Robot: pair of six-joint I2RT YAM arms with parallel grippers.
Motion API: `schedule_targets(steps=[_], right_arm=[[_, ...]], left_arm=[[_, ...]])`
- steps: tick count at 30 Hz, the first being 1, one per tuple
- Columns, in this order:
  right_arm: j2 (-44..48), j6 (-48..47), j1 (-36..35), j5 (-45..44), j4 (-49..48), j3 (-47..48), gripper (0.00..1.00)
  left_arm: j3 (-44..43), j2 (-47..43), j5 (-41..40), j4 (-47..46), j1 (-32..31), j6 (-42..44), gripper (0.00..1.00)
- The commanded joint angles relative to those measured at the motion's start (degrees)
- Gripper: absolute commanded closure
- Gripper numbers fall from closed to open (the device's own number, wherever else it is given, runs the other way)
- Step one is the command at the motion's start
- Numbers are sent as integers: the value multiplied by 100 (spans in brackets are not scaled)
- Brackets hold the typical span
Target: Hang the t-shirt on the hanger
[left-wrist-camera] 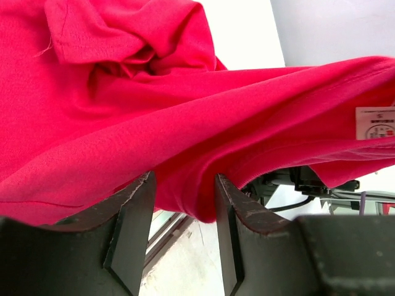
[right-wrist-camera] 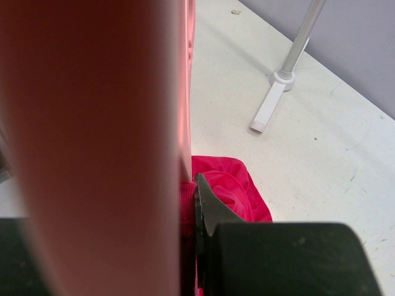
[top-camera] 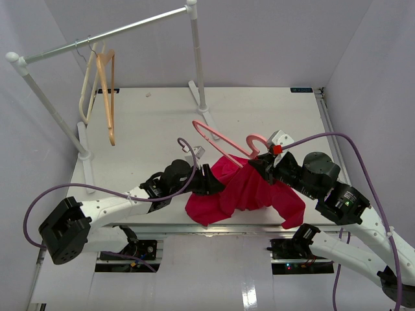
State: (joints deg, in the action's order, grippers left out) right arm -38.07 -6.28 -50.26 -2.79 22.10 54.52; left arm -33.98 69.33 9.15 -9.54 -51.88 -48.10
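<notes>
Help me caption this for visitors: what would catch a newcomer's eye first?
The crimson t-shirt, bunched between left gripper and right gripper near the front edge of the table, with the pink hanger jutting from it. Then the white rail at far left, carrying a tan hanger and a cream hanger.

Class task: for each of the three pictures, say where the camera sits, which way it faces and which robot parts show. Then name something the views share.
Top external: above and behind the bases, looking down on the table; both arms, left gripper and right gripper show.
Left wrist: on the left arm, looking past its fingers into the t-shirt.
Right wrist: on the right arm, looking along the blurred pink hanger towards the rail foot; one finger shows.
Shared: the t-shirt appears in all three.
</notes>
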Motion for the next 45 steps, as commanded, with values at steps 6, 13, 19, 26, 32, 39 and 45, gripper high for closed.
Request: schedule_targets(steps=[6,13,19,26,32,39,45], right_arm=[[-43,16,-1,17,-440,67,92],[81,150,-2,66,-211,2,92],[349,332,-5,183,-38,-129,92],[379,444,-15,126,241,-218,92],[260,485,-10,84,280,-229,92],[-223,540,-19,173,-130,-214,92],[-1272,475,-19,-17,-458,183,92]], left_arm=[[-128,221,186,-91,-15,128,86],[-1577,44,-166,1687,1063,912,100],[-2624,240,620,2297,2471,1143,100],[-3411,437,926,2654,3104,1241,100],[-3868,473,1383,2955,3140,1515,100],[-4028,581,2079,3081,3062,1724,100],[-4337,633,2054,3192,2739,1753,100]])
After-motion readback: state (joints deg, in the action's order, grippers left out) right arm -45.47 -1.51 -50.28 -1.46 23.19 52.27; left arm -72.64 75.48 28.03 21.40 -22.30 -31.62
